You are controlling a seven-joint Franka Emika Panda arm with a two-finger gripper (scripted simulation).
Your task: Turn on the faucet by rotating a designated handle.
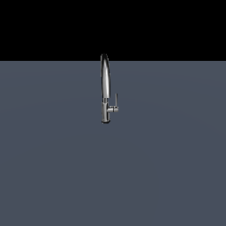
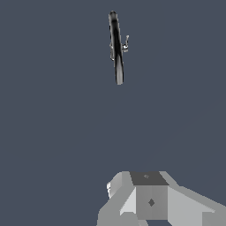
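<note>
Stands alone on a flat, matte slate-grey bench (image 1: 57, 167): a slim chrome faucet (image 1: 105, 90), polished to a mirror finish with dark and bright streaks along its length. Rises from a short cylindrical body into a tall, narrow arched spout whose crown just crosses the bench's far edge line against the black background in the exterior view. Sits roughly midway between the side edges of the bench, closer to the far edge than to the near one.

Juts from the body toward the exterior view's right: a short stubby side cylinder, carrying the handle (image 1: 116, 100), a thin straight chrome rod. Points upright, parallel to the spout and just beside it, far shorter than the arch. Appears in the wrist view as a small pale sliver (image 2: 126, 43) beside the foreshortened spout (image 2: 116, 48), which reads there as a dark glossy bar with a pale tip.

Bench surface smooth, uniform, without texture or markings. No container of any kind visible, so no contents to report.

Shows only in the wrist view: blocky, faceted light-grey housing of the robot hand (image 2: 150, 198), with a darker top face, well apart from the faucet. Fingers not visible in either view; cannot tell whether open or closed.
</note>
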